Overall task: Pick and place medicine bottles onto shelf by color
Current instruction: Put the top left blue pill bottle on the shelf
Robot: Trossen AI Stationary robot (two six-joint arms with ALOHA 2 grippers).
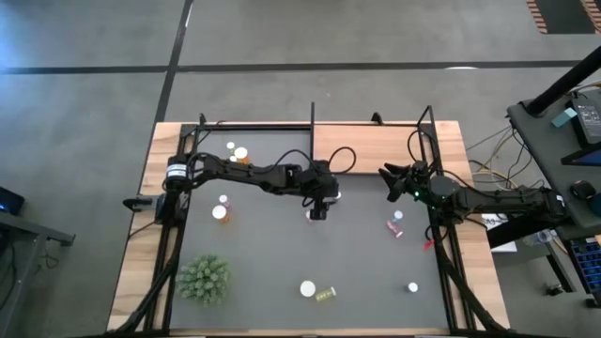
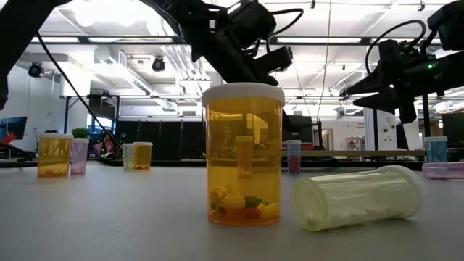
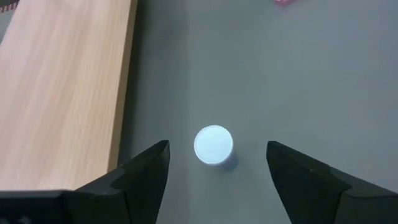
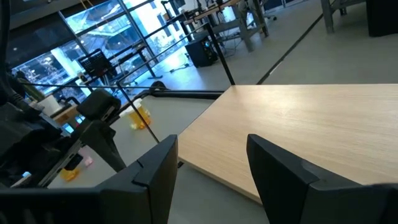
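Dark grey mat [image 1: 282,253] carries everything, so places are given from the light-brown shelf [image 1: 366,147] at its far edge. Well left of the shelf stand upright orange bottles [image 1: 240,153], caps up. Just before the shelf's left corner, the left gripper [image 3: 217,163] hangs with fingers spread on either side of one upright bottle [image 3: 213,145], long axis vertical, white cap facing the wrist camera; nothing is pinched. At the shelf's right end, the right gripper [image 4: 211,163] hovers, jaws apart and empty. Nearest the low camera, a yellow-green bottle [image 2: 359,197] lies on its side beside an upright orange one [image 2: 243,154].
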